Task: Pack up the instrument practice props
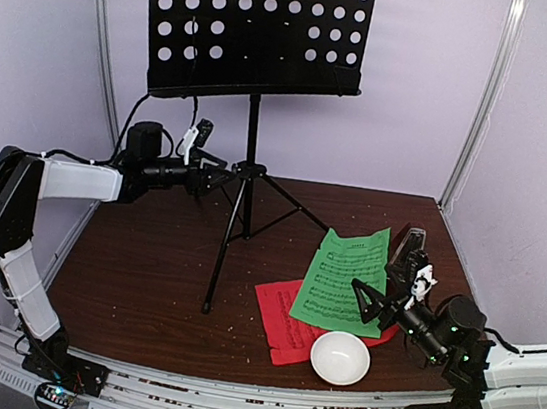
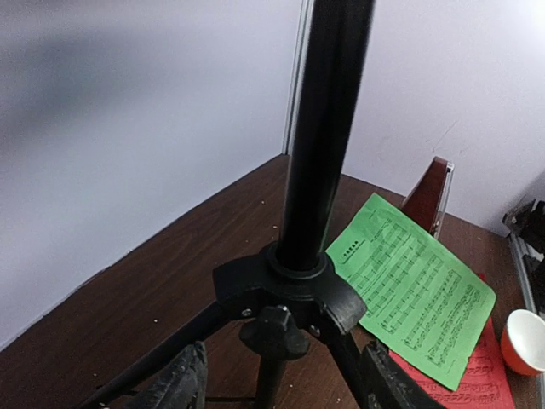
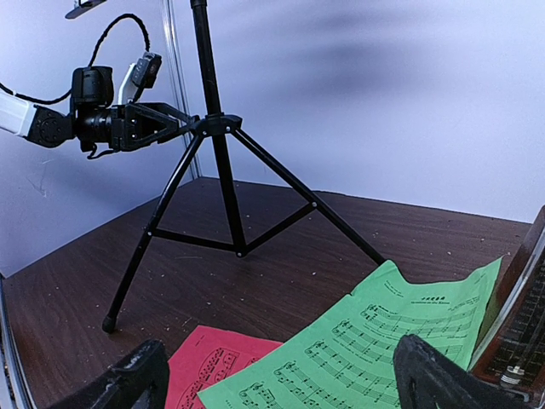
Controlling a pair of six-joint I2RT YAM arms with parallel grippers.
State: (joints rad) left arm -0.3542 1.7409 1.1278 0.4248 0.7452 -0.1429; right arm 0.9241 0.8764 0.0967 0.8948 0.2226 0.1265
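Note:
The black perforated music stand stands upright on its tripod at the back of the table. My left gripper is open, level with the tripod hub; its fingers flank the knob below the hub without touching. It also shows in the right wrist view. The green sheet lies over the red sheet. My right gripper is open and empty, low over the green sheet. The red-brown metronome stands behind the sheets, also at the right edge of the right wrist view.
A white bowl sits on the near corner of the red sheet, close to my right arm. The tripod legs spread across the middle of the brown table. Pale walls enclose the back and sides.

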